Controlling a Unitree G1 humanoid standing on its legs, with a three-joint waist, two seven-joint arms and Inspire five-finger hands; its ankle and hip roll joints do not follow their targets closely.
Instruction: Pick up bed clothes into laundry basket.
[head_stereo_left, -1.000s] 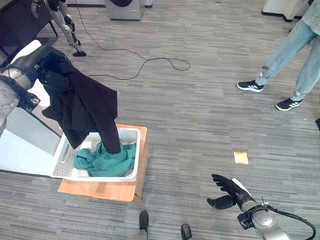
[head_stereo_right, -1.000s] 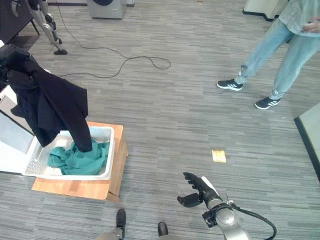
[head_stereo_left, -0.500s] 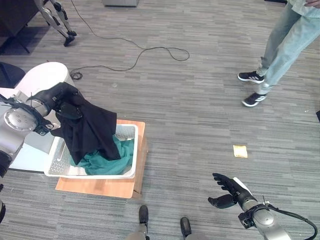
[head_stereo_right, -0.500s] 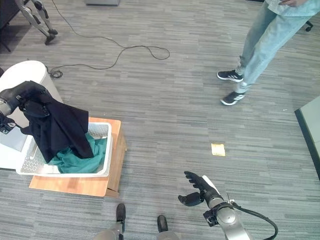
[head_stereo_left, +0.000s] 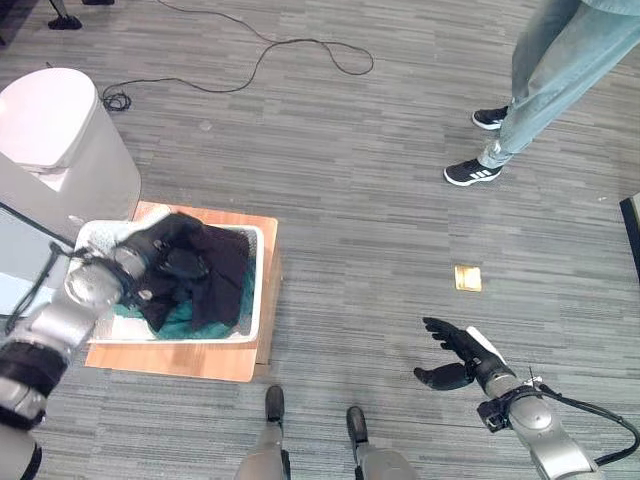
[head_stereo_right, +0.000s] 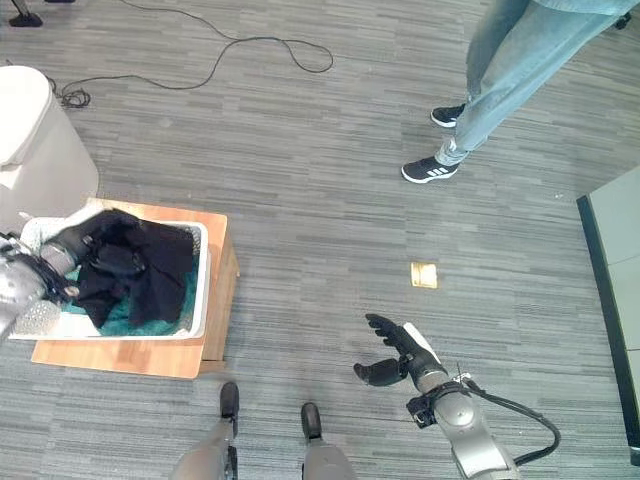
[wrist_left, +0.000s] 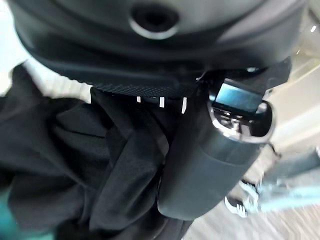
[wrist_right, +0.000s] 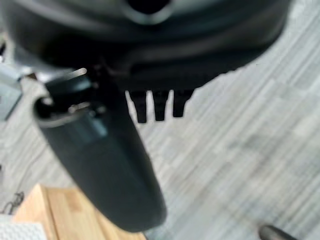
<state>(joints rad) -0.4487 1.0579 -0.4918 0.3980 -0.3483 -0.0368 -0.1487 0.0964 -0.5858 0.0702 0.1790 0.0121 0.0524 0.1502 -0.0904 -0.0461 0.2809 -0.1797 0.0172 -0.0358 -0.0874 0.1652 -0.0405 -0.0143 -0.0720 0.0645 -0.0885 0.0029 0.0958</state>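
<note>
Black garment (head_stereo_left: 200, 270) in left hand (head_stereo_left: 150, 262)

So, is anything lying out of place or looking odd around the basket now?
A small yellow piece lies loose on the floor, well away from the white laundry basket; I cannot tell what it is. The basket sits on a wooden board. The left hand is in the dark garment over the basket.

Grey striped carpet (head_stereo_left: 350, 180) covered the floor, with a black cord (head_stereo_left: 270, 55) looping across the upper left. A white rounded bin (head_stereo_left: 55, 140) stood at the left edge. A person in jeans (head_stereo_left: 560, 60) stood at the upper right, and a small yellow pad (head_stereo_left: 466, 278) lay right of centre.
</note>
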